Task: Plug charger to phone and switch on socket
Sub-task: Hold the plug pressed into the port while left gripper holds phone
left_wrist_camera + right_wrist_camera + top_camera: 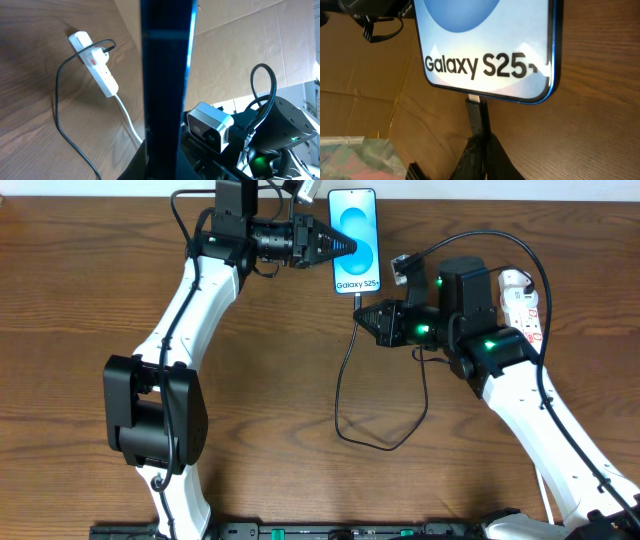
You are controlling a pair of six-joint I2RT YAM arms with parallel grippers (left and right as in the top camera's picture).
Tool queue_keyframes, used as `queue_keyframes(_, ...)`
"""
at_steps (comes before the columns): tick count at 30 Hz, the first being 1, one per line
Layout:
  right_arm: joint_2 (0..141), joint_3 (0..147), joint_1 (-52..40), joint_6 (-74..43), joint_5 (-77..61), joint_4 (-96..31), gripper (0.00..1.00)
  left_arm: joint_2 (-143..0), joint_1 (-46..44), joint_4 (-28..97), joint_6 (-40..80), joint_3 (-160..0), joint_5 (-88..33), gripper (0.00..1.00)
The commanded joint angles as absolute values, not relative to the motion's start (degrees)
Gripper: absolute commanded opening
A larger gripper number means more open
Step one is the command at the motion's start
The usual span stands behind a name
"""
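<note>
Your phone [365, 235] is held up above the far middle of the table [280, 380], screen up and lit blue, with the "Galaxy S25+" line at its near end. At that near edge you have the charger [475, 120]. In the right wrist view its small black plug stands in line with the middle of the phone's bottom edge. The silvery tip meets the edge with a sliver of metal showing, and you cannot tell whether it is fully seated.

The right gripper [367, 315] is clamped on the plug's black body, fingers closed around it just below the phone. The left gripper [350, 246] comes in from the phone's left side, its tapered fingers reaching over the left half of the screen. The left wrist view shows the phone edge-on as a dark upright band down the middle, so the jaws look pinched on the phone, face and back.

From the plug the thin black cable runs toward the near edge, bends into a wide loop on the wood and climbs back behind the right arm. The socket [522, 305] lies at the table's right side, well apart from the phone and partly hidden by the right arm. In the left wrist view the black cable arches over one end of it by a red marking, and its thick white cord trails off the other end
</note>
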State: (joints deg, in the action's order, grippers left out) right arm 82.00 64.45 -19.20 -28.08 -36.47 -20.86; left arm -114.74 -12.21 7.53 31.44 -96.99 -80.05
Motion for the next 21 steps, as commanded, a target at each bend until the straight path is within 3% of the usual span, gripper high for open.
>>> queue_keyframes(1,80.8,66.7,-19.2,-28.0,-35.5,-20.3,0.01,-113.0,-12.4,7.5,30.4,-97.7,-83.2,0.07)
queue_keyframes(21,80.8,66.8,-18.7,-23.3,-34.8,-19.4,0.01,-113.0,-12.4,7.5,30.4,-97.7,-83.2,0.07)
